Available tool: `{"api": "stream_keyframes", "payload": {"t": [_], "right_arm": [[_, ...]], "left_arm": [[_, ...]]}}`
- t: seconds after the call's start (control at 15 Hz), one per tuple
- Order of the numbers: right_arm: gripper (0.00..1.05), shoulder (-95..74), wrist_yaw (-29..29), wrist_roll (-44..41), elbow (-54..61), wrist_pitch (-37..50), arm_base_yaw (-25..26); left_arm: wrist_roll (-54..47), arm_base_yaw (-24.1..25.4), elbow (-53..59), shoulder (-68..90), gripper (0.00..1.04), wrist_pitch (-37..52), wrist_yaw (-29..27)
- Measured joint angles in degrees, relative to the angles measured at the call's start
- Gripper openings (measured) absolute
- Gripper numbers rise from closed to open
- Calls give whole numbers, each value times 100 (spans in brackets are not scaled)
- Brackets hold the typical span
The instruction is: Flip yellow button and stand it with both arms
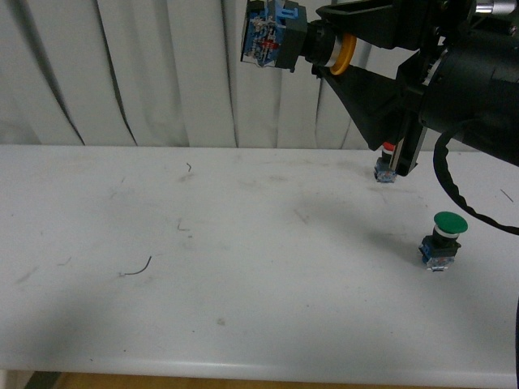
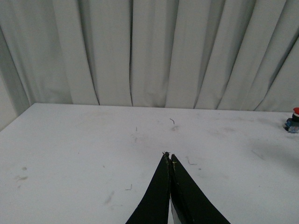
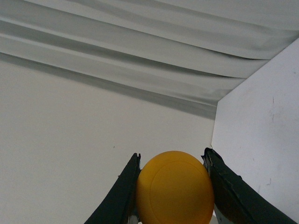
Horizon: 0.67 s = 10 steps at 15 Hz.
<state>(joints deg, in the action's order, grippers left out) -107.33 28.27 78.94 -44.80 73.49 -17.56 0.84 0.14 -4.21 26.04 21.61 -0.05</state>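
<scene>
One yellow button [image 1: 285, 39]: aloft above worktop [image 1: 243, 275], rear-right, lying sideways, blue block pointing to my left. R hand [image 1: 328, 42] clamped on its cap. L hand [image 2: 169, 157]: fingers together, nothing in it, over worktop. Handover step, I judge: open L hand, take black body squarely, release R only once L grips. Avoid green button [image 1: 443, 239] & red button [image 1: 387, 162].

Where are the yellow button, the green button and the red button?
yellow button [image 3: 175, 186], right wrist view, cap face.
green button [image 1: 450, 223], front view, cap top.
red button [image 2: 296, 111], left wrist view, red cap.
</scene>
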Motion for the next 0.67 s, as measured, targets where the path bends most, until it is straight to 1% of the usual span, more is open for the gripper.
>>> {"api": "stream_keyframes", "payload": {"t": [0.27,0.47,0.67], "right_arm": [[36,0,-24,-13,0,0,13],[36,0,-28,-15,0,4,35],[36,0,-37,-15,0,4,31]], "left_arm": [[0,-11,181,-586,2,-407,0],[-2,-11,369,-975,2,-549,4],[0,-11,369,-1390,2,-953,2]]}}
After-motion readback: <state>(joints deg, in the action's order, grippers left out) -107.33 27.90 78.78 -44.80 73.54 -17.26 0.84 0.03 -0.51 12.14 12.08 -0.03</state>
